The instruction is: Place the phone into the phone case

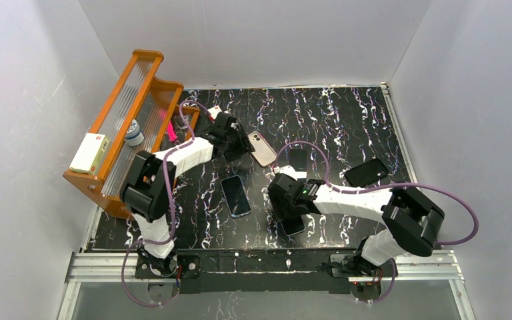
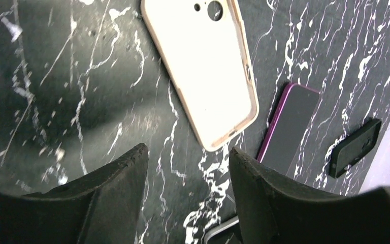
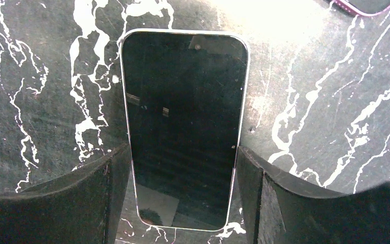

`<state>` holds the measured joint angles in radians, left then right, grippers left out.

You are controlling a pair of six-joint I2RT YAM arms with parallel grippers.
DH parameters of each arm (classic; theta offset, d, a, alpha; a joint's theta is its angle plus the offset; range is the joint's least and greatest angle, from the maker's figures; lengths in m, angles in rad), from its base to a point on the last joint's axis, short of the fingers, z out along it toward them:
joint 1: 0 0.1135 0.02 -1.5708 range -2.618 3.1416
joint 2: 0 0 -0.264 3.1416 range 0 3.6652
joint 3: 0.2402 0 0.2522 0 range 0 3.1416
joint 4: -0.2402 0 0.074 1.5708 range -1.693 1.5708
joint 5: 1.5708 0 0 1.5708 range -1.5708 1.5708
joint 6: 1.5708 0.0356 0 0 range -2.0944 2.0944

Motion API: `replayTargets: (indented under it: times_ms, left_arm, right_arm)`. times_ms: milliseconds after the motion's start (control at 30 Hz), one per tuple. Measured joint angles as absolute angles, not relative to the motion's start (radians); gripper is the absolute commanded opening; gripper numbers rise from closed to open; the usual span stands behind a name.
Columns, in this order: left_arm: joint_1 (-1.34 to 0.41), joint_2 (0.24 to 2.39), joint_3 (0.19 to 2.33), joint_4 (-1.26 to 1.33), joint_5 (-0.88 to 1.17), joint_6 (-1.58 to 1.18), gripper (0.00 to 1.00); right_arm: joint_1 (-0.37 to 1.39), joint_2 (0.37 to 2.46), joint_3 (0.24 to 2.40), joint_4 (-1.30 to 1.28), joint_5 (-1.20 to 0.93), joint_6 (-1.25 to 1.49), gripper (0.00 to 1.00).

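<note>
Right gripper: your right gripper [image 3: 184, 152] straddles the phone [image 3: 185, 101], which lies screen up and flat on the marbled table [image 3: 310, 76]; one finger stands at each long edge, the narrow span being the one the jaws can take; whether they are pressing the phone or only standing against it cannot be told
Left gripper: your left gripper [image 2: 187, 149] hangs released, nothing between its fingers [image 2: 117, 188], just short of the near end of the beige case [image 2: 203, 66]; it looks placed there to steady or take up the case
Where the phone is: low in the top view, under the right wrist and nearer the arm bases, apart from the beige case and not yet in it
Why the case lies so: it appears to lie hollow side up, camera cut-outs at the end away from the left gripper, so a phone could go in from above
Phones, counted: three: the one you straddle, a purple-edged phone [image 2: 290, 124] just beside the beige case, and a blue-edged phone [image 1: 236, 195] between the two arms
Cases, counted: two: the beige one and what looks like a black case [image 1: 366, 172] off to the right
Also in view: one orange rack [image 1: 117, 100] at the left edge, holding small items
</note>
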<state>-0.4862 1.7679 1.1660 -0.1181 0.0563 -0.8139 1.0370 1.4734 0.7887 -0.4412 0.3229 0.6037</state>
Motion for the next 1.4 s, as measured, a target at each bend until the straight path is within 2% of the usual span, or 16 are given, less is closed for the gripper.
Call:
replayTargets:
  times_ms: [300, 567, 700, 867, 967, 1167, 1400]
  left_arm:
    - [-0.488, 1.939, 1.255, -0.051, 0.042, -0.835, 0.49]
    - [-0.488, 2.014, 1.304, -0.023, 0.041, -0.845, 0.37]
    - [-0.488, 2.026, 1.316, -0.025, 0.041, -0.842, 0.28]
    - [-0.490, 2.043, 1.338, -0.047, 0.041, -0.826, 0.08]
    - [-0.493, 2.046, 1.345, -0.068, 0.035, -0.808, 0.00]
    - [-0.503, 2.013, 1.316, -0.100, 0.033, -0.774, 0.00]
    - [-0.567, 1.880, 1.196, -0.175, 0.034, -0.740, 0.00]
  right_arm:
    - [1.037, 1.442, 0.786, -0.501, 0.361, 0.653, 0.59]
    - [1.036, 1.394, 0.768, -0.506, 0.371, 0.669, 0.57]
    - [1.036, 1.393, 0.768, -0.507, 0.372, 0.676, 0.57]
    - [1.036, 1.392, 0.768, -0.507, 0.373, 0.678, 0.55]
    - [1.036, 1.379, 0.768, -0.507, 0.373, 0.678, 0.55]
    - [1.036, 1.318, 0.768, -0.507, 0.379, 0.681, 0.53]
    - [1.035, 1.262, 0.768, -0.506, 0.380, 0.698, 0.52]
